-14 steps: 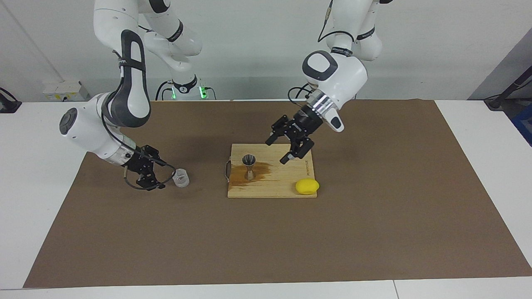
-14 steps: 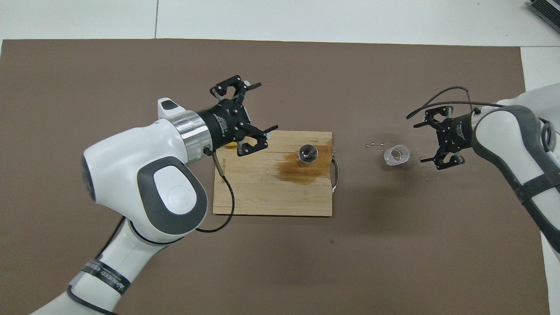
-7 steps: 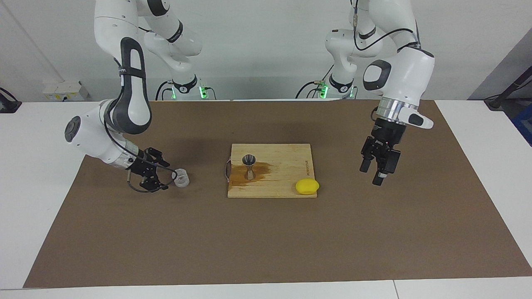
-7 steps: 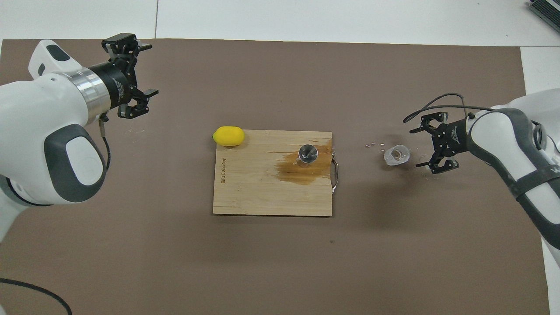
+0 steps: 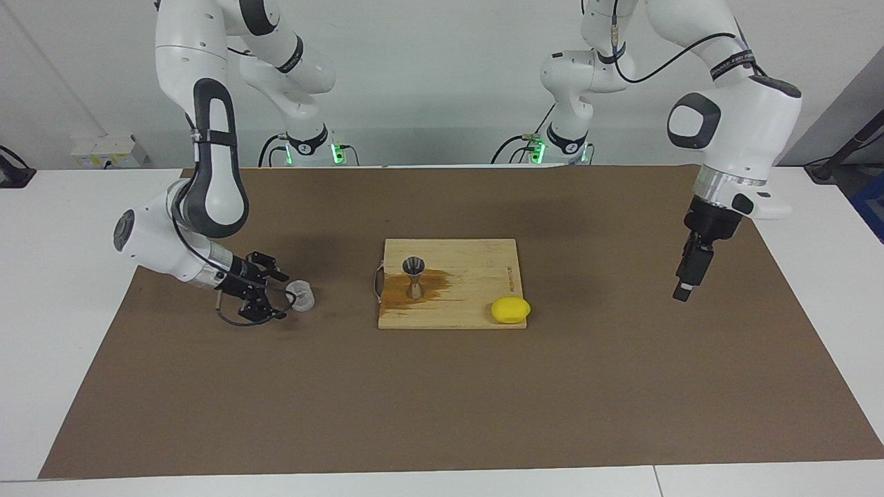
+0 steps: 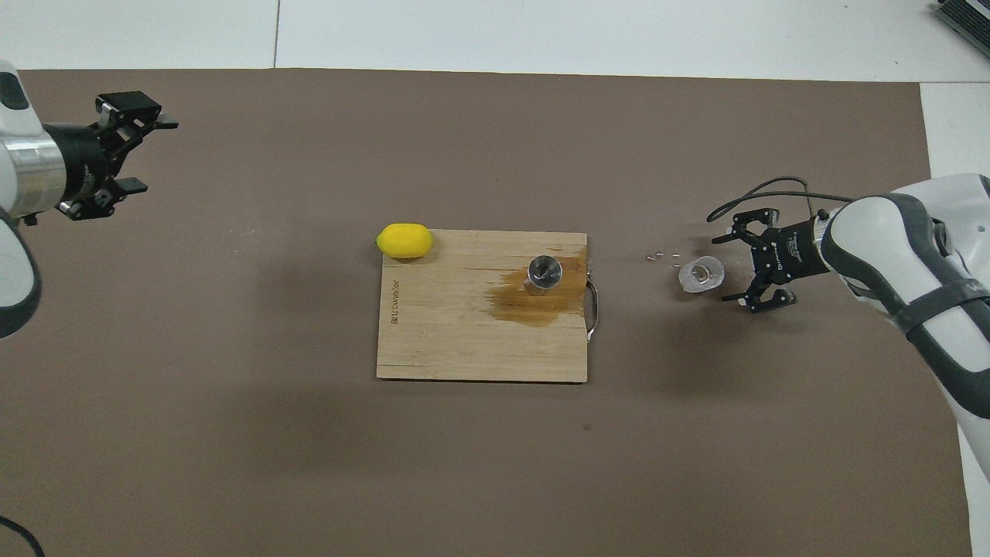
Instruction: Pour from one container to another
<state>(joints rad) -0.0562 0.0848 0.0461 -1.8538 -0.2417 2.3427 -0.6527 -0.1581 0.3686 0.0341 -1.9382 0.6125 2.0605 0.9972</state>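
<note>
A white table (image 5: 62,228) carries a brown mat (image 5: 442,386) that covers most of its top. At the mat's middle lies a wooden cutting board (image 5: 476,266), stained dark at one end. Seen from overhead, a clear cup (image 6: 701,275) sits on the mat at three o'clock from the board, toward the right arm's end, with a few small specks (image 6: 662,254) just beside it.

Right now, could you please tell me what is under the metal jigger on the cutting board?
The metal jigger stands upright on the bamboo cutting board, on a brown wet stain spreading from its base. The board directly beneath its base is covered.
</note>
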